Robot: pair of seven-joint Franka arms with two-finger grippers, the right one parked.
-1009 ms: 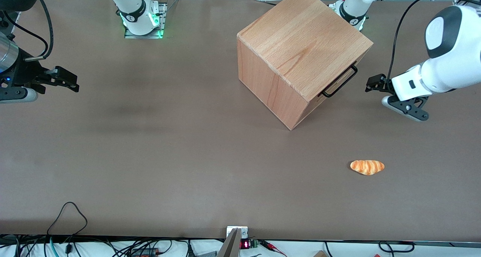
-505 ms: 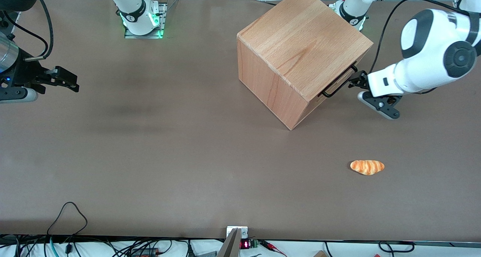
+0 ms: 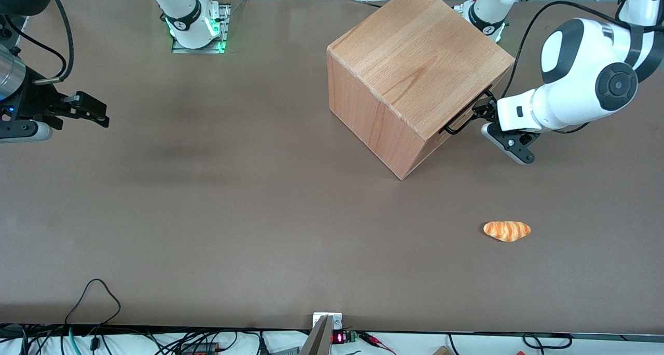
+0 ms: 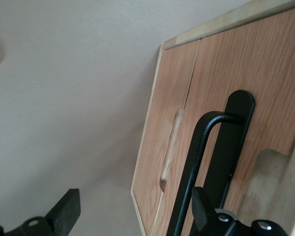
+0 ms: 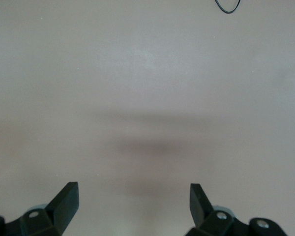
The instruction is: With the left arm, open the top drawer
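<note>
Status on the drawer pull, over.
Left hand open at the black handle, not gripping. Top drawer shut. Bread roll nearer the camera, not in the way.

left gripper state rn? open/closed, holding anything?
Left gripper: open, holding nothing. It sits at the black handle of the top drawer, one finger beside the bar, not clamped on it.

front view: high, looks down on the whole table [image 3: 218,199], far off | left wrist view: rides the left arm [image 3: 581,93], close to the cabinet [image 4: 246,93] front, gripper [image 4: 132,216] fingers spread | right wrist view: high over bare table | shared: cabinet [image 3: 415,69] and drawer handle [image 4: 201,162]
</note>
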